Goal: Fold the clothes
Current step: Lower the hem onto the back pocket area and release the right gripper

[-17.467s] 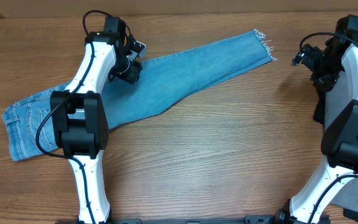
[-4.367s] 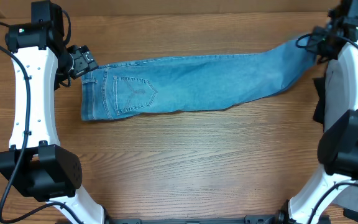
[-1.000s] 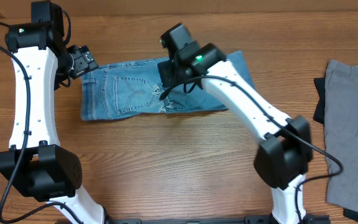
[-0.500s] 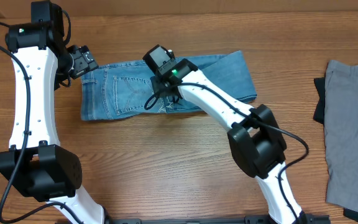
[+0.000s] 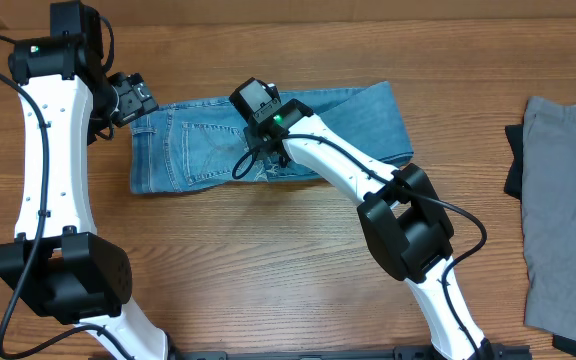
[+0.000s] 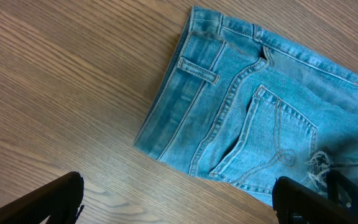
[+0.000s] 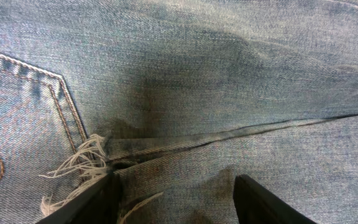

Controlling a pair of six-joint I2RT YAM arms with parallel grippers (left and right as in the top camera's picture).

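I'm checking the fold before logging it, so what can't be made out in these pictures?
Overhead: the white right arm covers the middle of the light blue denim jeans, hiding most of the whitish frayed hem.
Overhead: the grey cloth is cut off by the right edge, so its full shape is unknown.
Left wrist: the jeans run off the right edge; only the tips of the left gripper show.

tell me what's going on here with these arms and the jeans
Two robot arms are folding light blue jeans on a wooden table. The legs are already doubled over toward the waist. The right claw, open, sits low over the frayed hem beside the back pocket. The left claw, also open, hovers by the waistband, holding nothing. A grey garment lies at the right edge.
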